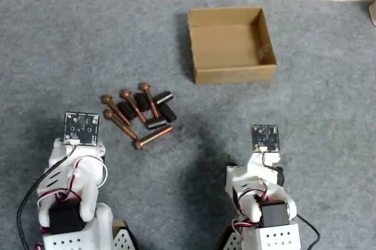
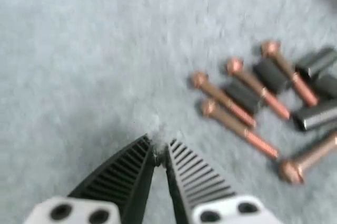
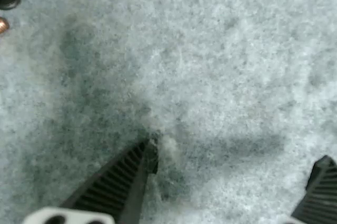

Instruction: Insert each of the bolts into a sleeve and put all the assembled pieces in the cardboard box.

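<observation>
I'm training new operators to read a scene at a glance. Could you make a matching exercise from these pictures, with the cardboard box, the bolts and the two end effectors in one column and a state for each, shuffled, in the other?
Things:
1. cardboard box
2. left end effector
3. right end effector
4. bolts

States:
A. jaws wide apart
B. lying loose among the sleeves
C. empty
D. jaws closed together

Pairs: 1-C, 2-D, 3-A, 4-B.
</observation>
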### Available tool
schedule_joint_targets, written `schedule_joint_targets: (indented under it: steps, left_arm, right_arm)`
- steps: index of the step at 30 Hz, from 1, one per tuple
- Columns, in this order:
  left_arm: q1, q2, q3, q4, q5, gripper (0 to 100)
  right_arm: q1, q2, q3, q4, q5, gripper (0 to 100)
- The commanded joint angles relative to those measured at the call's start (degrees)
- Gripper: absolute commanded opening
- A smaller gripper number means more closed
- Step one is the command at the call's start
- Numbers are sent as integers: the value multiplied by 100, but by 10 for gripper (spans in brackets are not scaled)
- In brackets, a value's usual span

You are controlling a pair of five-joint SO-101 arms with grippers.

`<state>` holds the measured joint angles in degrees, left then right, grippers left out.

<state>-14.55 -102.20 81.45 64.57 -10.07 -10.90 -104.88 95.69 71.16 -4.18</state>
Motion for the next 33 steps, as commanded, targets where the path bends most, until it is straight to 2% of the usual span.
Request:
schedule_joint_targets:
  steps: [1, 8, 12, 15, 19, 21, 28, 33]
  left_arm:
    - [145, 66, -251, -870, -18, 11]
    - [418, 84, -365, -1081, -44, 11]
    - [497, 84, -453, -1609, -70, 11]
    - [321, 57, -743, -1996, -475, 11]
    - [259, 13, -822, -2505, -1653, 11]
    - [259, 13, -787, -2840, -1960, 11]
    - [251, 13, -804, -3437, -1996, 11]
    - [251, 13, -813, -3499, -1969, 11]
  right_arm:
    - [48, -40, 549, 40, 35, 406]
    - [48, -40, 549, 40, 35, 406]
    - [48, -40, 549, 40, 35, 406]
    - [48, -40, 549, 40, 35, 406]
    - [48, -40, 549, 40, 35, 406]
    - [48, -40, 549, 40, 35, 406]
    - [48, -40, 549, 40, 35, 406]
    - [48, -40, 549, 40, 35, 406]
